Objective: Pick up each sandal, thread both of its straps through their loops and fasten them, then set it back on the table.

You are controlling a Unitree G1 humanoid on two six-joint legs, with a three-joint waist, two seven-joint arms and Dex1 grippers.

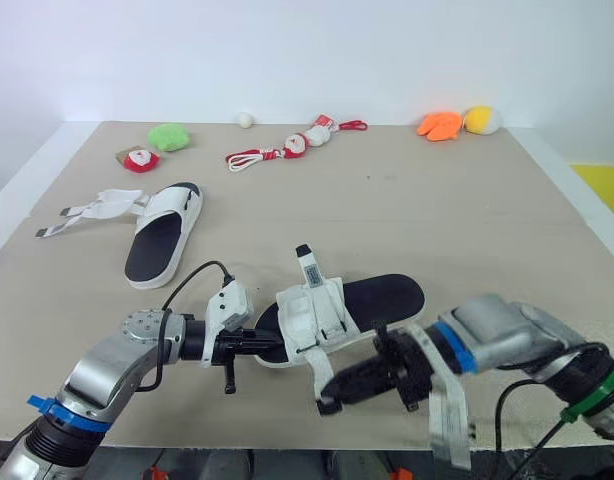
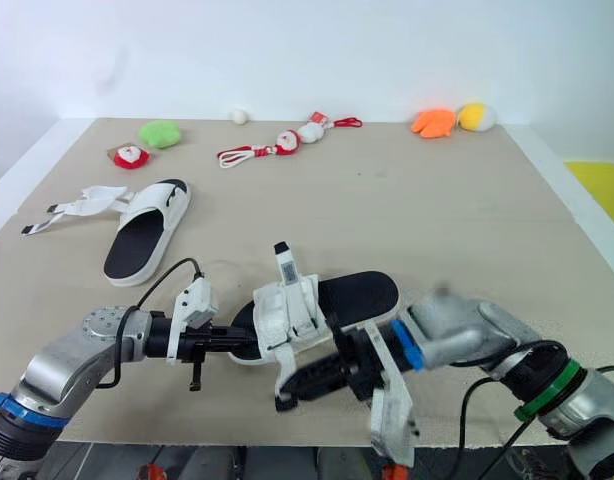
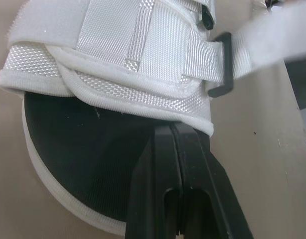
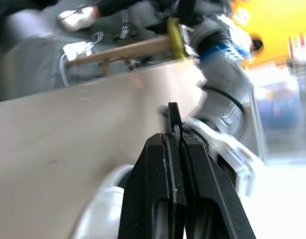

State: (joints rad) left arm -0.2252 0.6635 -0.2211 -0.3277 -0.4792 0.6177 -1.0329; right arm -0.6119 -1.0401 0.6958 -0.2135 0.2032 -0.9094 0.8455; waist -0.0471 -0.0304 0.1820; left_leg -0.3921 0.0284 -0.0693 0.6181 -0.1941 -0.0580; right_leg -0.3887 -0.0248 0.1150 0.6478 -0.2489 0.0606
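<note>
Left eye view showed the near white sandal with a black footbed [image 1: 382,295] lying flat on the beige table [image 1: 387,200], close to its near edge. Its long axis ran from the toe at 8 o'clock to the heel at 2 o'clock. The sandal's white woven upper [image 1: 309,310] sat over the toe half.

A short white strap [image 1: 314,368] ran from the upper toward 6 o'clock. A long white camera bracket was fixed across the right forearm.

The left claw [image 1: 249,343] came in at the toe end, pointing along the long axis toward 2 o'clock. Its fingers were pressed together over the footbed, with the tips against the hem of the upper. Nothing could be seen between them.

The right claw [image 1: 332,395] lay at 6 o'clock of the upper, pointing toward 9 o'clock. Its fingers were also pressed together, and it appeared to pinch the end of the short white strap.

In the left wrist view a black plastic loop [image 3: 220,64] sat on the side of the upper with webbing through it. I judged that the held strap had to travel from 6 o'clock up toward the upper, crosswise to the sole, so the right arm was the nearer one for threading.

The second white sandal [image 1: 162,240] lay well apart at 10 o'clock with its straps spread loose.
</note>
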